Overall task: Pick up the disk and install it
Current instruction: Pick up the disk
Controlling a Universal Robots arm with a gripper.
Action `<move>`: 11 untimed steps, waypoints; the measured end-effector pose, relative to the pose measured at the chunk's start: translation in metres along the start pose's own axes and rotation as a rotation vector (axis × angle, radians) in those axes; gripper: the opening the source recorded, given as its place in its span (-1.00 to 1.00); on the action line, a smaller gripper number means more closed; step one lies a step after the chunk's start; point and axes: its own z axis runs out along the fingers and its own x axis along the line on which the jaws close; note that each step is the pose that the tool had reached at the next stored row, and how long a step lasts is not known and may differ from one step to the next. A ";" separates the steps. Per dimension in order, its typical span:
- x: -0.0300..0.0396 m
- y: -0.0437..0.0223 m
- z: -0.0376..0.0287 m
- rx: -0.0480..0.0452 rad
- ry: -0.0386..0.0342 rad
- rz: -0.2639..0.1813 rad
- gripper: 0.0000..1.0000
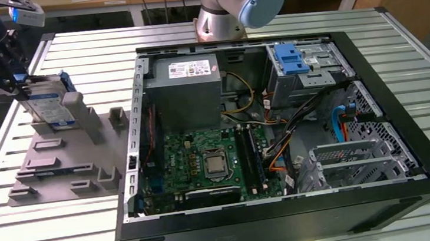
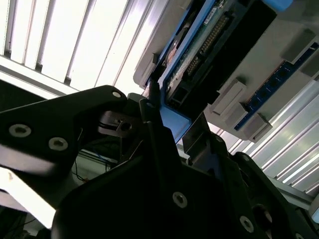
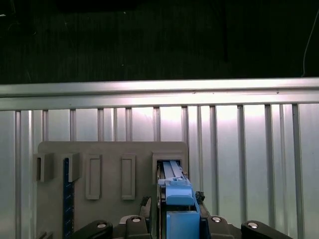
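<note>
While on edge, disk (image 1: 46, 106) lengthwise upright.

Grey holder plate (image 1: 76, 151) lies right under my hand (image 1: 14, 80), w/ raised slot blocks. A blue RAM stick (image 3: 67, 199) stands in a slot near my hand. Slatted alu table (image 1: 44, 231) is beneath. Open PC case (image 1: 288, 226) sits well off to the side, w/ PSU (image 1: 184, 91), mobo (image 1: 203, 163) and blue latch (image 1: 292, 60) inside.

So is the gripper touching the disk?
Touching. In the second wrist view the gripper has fingers pressed on both sides of the disk at its blue frame, no gap.
</note>
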 end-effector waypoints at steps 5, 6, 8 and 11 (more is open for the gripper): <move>0.0001 0.0000 0.0000 0.0000 0.0000 0.000 -0.11; 0.0001 0.0000 0.0000 -0.0001 0.0000 0.000 -0.11; 0.0001 0.0000 0.0000 -0.0001 0.0000 0.000 -0.15; 0.0001 0.0000 0.0000 0.0000 -0.0001 0.000 -0.27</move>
